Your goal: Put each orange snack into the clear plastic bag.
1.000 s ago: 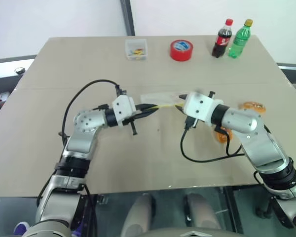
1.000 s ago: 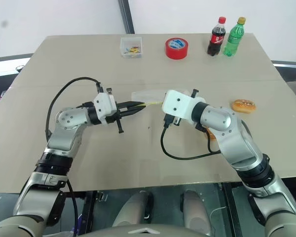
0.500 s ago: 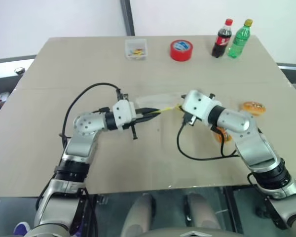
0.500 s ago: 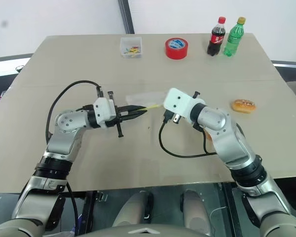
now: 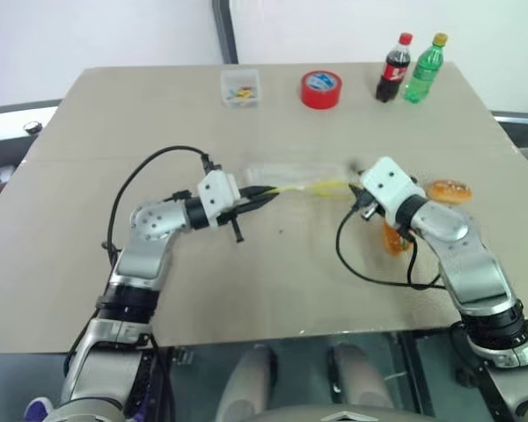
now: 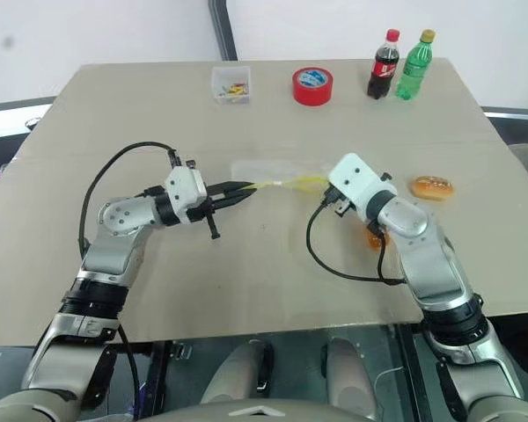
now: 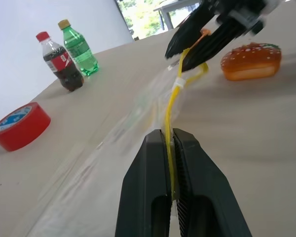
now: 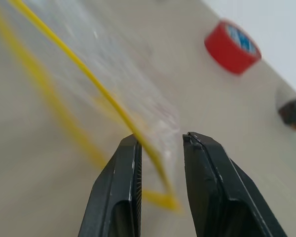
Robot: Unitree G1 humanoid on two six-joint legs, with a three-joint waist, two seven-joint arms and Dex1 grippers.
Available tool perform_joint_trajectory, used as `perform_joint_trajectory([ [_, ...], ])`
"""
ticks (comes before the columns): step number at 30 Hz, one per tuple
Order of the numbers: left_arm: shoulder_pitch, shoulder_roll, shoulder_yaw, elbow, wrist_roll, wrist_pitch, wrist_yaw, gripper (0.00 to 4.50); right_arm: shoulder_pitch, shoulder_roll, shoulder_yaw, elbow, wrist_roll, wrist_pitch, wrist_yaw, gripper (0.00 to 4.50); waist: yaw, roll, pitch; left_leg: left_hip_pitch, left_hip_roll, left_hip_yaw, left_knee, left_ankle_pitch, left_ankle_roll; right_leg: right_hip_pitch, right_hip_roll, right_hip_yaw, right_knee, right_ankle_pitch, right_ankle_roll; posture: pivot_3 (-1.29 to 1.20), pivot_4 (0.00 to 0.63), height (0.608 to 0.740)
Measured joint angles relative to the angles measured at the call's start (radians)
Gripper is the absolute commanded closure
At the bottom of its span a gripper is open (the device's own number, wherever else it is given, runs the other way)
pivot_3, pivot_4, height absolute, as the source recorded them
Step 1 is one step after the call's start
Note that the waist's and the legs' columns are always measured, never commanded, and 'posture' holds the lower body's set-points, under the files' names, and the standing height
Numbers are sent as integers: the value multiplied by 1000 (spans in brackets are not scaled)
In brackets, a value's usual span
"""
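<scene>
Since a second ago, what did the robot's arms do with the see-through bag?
The right gripper slid to the robot's right along the yellow strip of the clear crinkly plastic bag, stretching that edge out. The left gripper stayed shut on the strip's other end. Both oval orange snacks, the red tape roll and two bottles kept their places.

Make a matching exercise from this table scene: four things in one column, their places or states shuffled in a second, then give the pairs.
Things:
1. red tape roll
2. clear plastic bag
3. left gripper
4. small clear box

Places or states:
A. shut on a yellow strip
B. stretched between the two grippers
C. far edge, left of the tape
D. far edge, left of the cola bottle

Pairs: 1-D, 2-B, 3-A, 4-C
</scene>
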Motion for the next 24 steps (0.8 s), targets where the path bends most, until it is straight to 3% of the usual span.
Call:
perform_joint_trajectory([
  [2, -3, -3, 0, 11, 12, 9, 19, 4500, 15, -14, 0, -38, 11, -1, 14, 3167, 3, 0, 0, 0, 0, 0, 0, 0, 0, 1, -1, 0, 0, 0, 0, 0, 150, 740],
  [5, -4, -5, 0, 34, 30, 13, 37, 4500, 48, -22, -24, -67, 33, 36, 13, 3933, 8, 0, 0, 0, -1, -1, 1, 0, 0, 1, -1, -1, -1, 0, 0, 0, 150, 740],
  [6, -4, -6, 0, 36, 32, 12, 40, 4500, 53, -21, -42, -78, 49, 61, 13, 4434, 8, 0, 0, 0, -1, -1, 1, 0, 0, 2, -1, -1, -1, 0, 0, 0, 150, 740],
  [9, -6, -16, 0, 36, 32, 12, 45, 4500, 54, 34, -108, -110, 114, 150, 3, 4474, 8, 0, 0, 0, 0, -2, 1, 0, 0, 2, -1, -1, 0, 0, 0, 0, 150, 740],
  [16, -11, -31, 0, 34, 28, 6, 34, 4500, 9, 257, -126, -45, 217, 284, -95, 4474, 3, 0, 0, 0, 0, -1, 1, 0, 0, 2, -1, -1, 0, 0, 0, 0, 150, 740],
  [24, 3, -30, 6, -5, 11, 1, 16, 4500, -41, 328, -177, 40, 280, 286, -163, 4474, 6, 0, 0, 0, 0, -2, 0, 0, -1, 2, -1, -1, -1, 0, 0, 0, 150, 740],
])
